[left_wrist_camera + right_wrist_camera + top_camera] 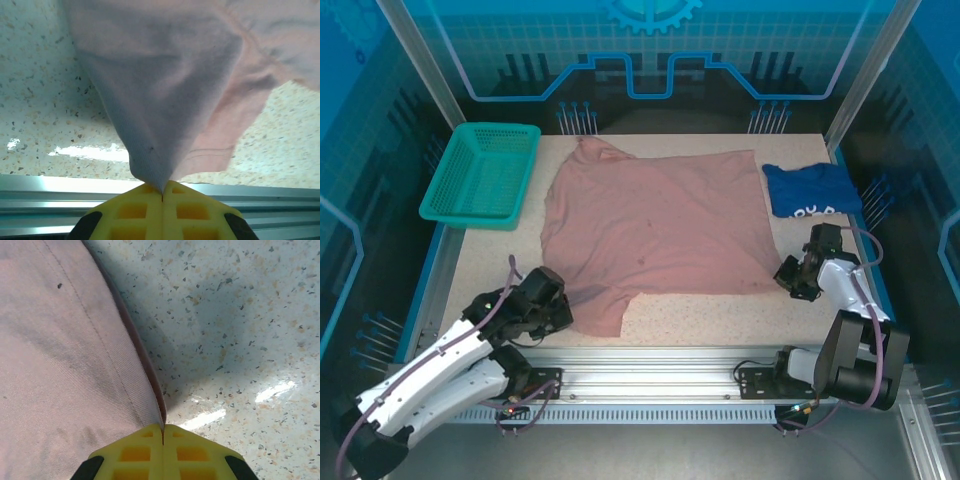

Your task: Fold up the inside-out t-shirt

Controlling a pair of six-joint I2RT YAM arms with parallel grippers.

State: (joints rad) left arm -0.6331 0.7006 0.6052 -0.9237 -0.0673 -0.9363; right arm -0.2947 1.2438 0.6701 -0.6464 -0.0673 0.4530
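"Pink t-shirt [655, 225], overhead view. Position?"

"It lay spread mostly flat across the middle of the speckled table [720, 318], with one sleeve toward the far edge and another at the near left. A green basket [470, 217] stood at the far-left corner, apart from it. A dark blue shirt [810, 188] lay bunched at the far right, just beside the pink cloth."

"And the arms in that view?"

"The left gripper [565, 300] was at the near-left sleeve, in contact with the cloth. The right gripper [788, 275] was at the garment's near-right corner. The finger positions could not be judged from above."

"Left wrist view?"

"The yellow fingers were pressed together, with a point of pink cloth pinched between them. The cloth widened away from the pinch in a taut cone, raised off the table and casting a shadow on it. A hemmed sleeve edge hung to the right of the cone. A metal rail [50, 200] ran along the near edge of the table, just ahead of the fingers."

"Right wrist view?"

"The fingers were closed flush, and the t-shirt's edge was caught where they met. A line of stitching ran along that edge. The cloth lay to the left of the fingers, and its border cast a narrow shadow. Bare speckled table showed on the right, marked with streaks of glare."

"Both grips confirmed?"

"Confirmed. Each gripper was clamped on the pink t-shirt, the left at the sleeve and the right at the hem corner."
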